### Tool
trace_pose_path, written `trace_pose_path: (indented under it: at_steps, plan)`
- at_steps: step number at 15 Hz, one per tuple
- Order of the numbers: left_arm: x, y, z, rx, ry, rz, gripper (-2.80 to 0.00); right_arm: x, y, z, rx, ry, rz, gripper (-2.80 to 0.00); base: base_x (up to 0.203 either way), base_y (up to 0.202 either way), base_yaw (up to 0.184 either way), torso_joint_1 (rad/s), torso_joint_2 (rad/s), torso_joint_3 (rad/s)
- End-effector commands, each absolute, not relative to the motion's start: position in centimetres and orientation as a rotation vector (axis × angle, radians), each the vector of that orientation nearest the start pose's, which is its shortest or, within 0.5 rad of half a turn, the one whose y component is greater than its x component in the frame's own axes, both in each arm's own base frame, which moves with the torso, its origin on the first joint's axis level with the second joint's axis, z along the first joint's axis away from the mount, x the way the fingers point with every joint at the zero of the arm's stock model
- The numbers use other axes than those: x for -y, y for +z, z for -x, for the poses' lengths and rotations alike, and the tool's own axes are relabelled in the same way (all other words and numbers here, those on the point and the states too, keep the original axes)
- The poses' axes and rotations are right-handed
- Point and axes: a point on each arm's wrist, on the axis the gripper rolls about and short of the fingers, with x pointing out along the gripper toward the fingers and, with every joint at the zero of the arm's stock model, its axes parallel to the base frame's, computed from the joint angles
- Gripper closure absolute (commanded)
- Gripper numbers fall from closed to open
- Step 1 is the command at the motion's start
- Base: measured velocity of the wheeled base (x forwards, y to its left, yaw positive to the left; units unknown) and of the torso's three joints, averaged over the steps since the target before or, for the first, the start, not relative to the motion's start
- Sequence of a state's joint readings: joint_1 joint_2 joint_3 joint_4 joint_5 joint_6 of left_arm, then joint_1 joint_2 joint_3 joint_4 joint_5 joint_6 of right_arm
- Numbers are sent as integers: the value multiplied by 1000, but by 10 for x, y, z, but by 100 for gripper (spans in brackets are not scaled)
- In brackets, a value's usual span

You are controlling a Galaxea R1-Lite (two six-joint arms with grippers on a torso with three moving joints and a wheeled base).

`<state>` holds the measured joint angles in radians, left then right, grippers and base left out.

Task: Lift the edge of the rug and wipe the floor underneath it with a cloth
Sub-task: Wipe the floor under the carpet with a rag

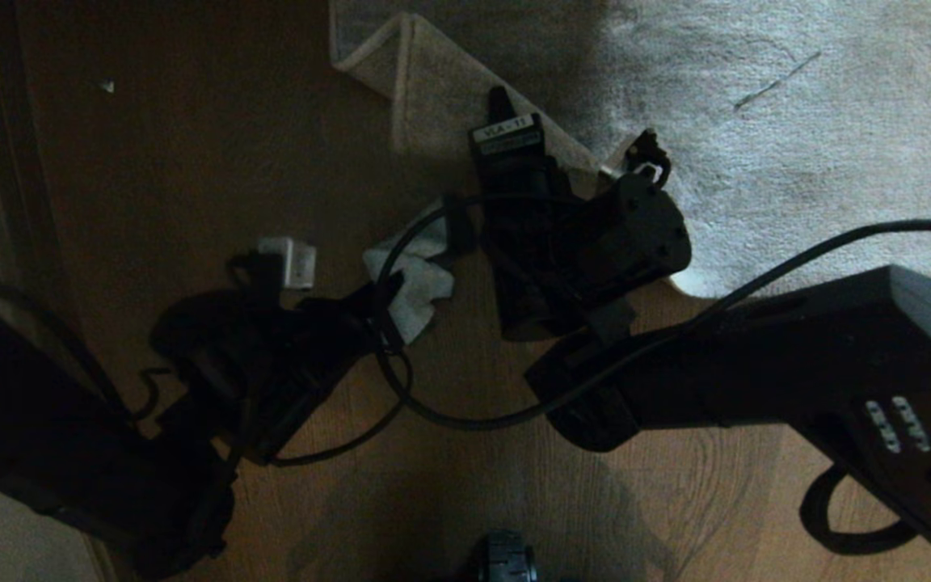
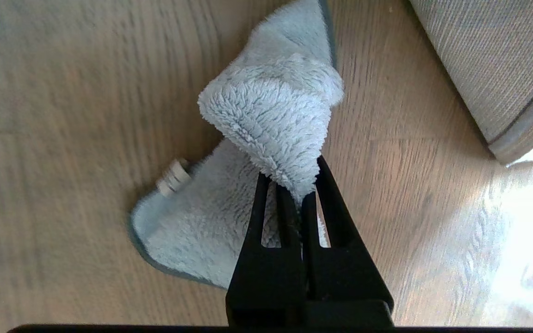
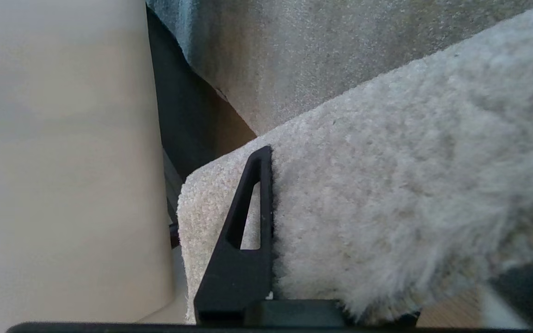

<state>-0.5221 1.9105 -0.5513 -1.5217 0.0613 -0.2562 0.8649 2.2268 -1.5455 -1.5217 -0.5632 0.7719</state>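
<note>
Brown wood-grain floor (image 1: pixel 465 380) fills most of what I can see, dim on the side by a dark strip of skirting and brighter nearer the robot. Across the far right lies the grey-beige rug (image 1: pixel 797 121), and its near-left corner has been folded back so the paler backing faces up.

That lifted rug edge (image 3: pixel 363 217) is held by the right gripper (image 1: pixel 506 121). In the right wrist view one black finger (image 3: pixel 248 217) presses flat against the pile; the other is hidden beneath the flap, so the jaws are closed onto the rug with its thickness between them. The folded backing reaches toward the floor's far left corner.

Just left of that fold, the left gripper (image 2: pixel 296 185) has its two slim black fingers pinched almost together on a bunched tip of the light grey-blue cloth (image 2: pixel 271 120). The rest of the cloth trails down onto the bare boards, one bound corner lying flat with a small white tag (image 2: pixel 174 178) beside it. In the left wrist view the turned-up rug border sits near the cloth but apart from it.

A black cable (image 1: pixel 449 416) loops over the floor between the two arms.
</note>
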Motion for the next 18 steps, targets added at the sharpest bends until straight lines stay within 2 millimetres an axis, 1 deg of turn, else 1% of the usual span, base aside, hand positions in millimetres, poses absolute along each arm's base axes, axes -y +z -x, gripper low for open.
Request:
trace_pose_path:
  at_steps: [1,3,4,7,8,10,11,13,15,18]
  plan:
    - [147,158,-264,163,-475,317,0,-318,263,-287,551,546,-1323,0,0,0,0,0,0,0]
    - [140,155,-250,140,-471,298,0,-318,263,-287,551,547,-1324,0,0,0,0,0,0,0]
    - [136,154,-240,122,-476,289,0,-318,263,-287,551,547,-1326,0,0,0,0,0,0,0]
    - [129,140,-203,31,-517,263,0,-319,263,-287,549,548,-1325,0,0,0,0,0,0,0]
    - [130,134,-190,-9,-544,253,0,-319,263,-287,550,547,-1326,0,0,0,0,0,0,0]
    - [139,122,-168,-81,-624,233,0,-319,263,-287,550,547,-1326,0,0,0,0,0,0,0]
    - [145,117,-161,-110,-660,225,0,-319,263,-287,549,547,-1326,0,0,0,0,0,0,0]
    - [155,105,-160,-172,-691,214,0,-319,262,-287,547,546,-1324,0,0,0,0,0,0,0]
    - [166,94,-162,-217,-708,197,0,-318,262,-287,547,546,-1323,0,0,0,0,0,0,0]
    - [185,87,-174,-221,-729,195,0,-319,261,-287,545,544,-1322,0,0,0,0,0,0,0]
